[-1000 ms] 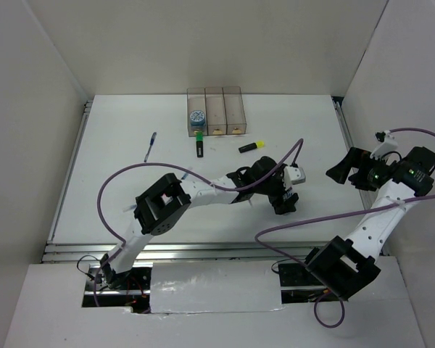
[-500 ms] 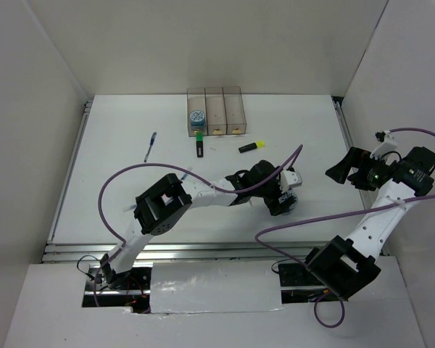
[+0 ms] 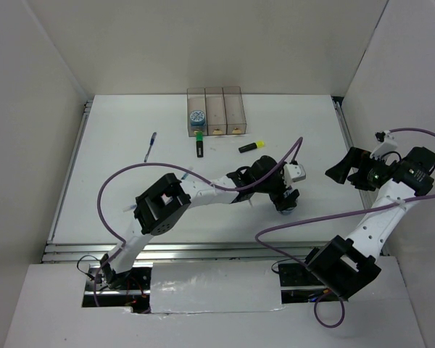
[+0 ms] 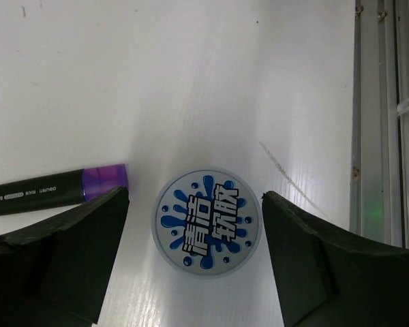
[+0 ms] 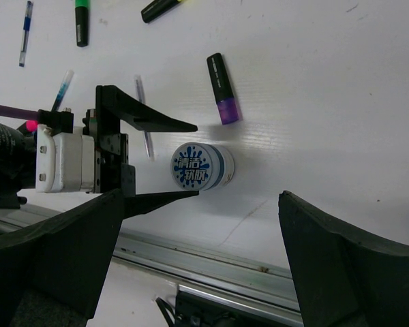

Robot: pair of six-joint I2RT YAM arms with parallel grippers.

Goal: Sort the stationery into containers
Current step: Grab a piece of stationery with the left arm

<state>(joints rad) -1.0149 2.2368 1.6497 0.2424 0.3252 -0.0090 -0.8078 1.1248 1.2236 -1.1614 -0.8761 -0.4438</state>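
Left arm stretched rightward, left tool (image 3: pixel 284 199) spread wide, right tool (image 3: pixel 338 171) aloft, parted

tub of cleaning gel: glossy top | table (image 4: pixel 157 82): smooth white | left jaws: matt black

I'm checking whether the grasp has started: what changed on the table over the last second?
The left gripper shifted slightly left, then back right, ending with its open fingers straddling the tub of cleaning gel without touching it. Nothing was taken hold of or let go. The right gripper, the green highlighter, the yellow highlighter and the containers stayed put.
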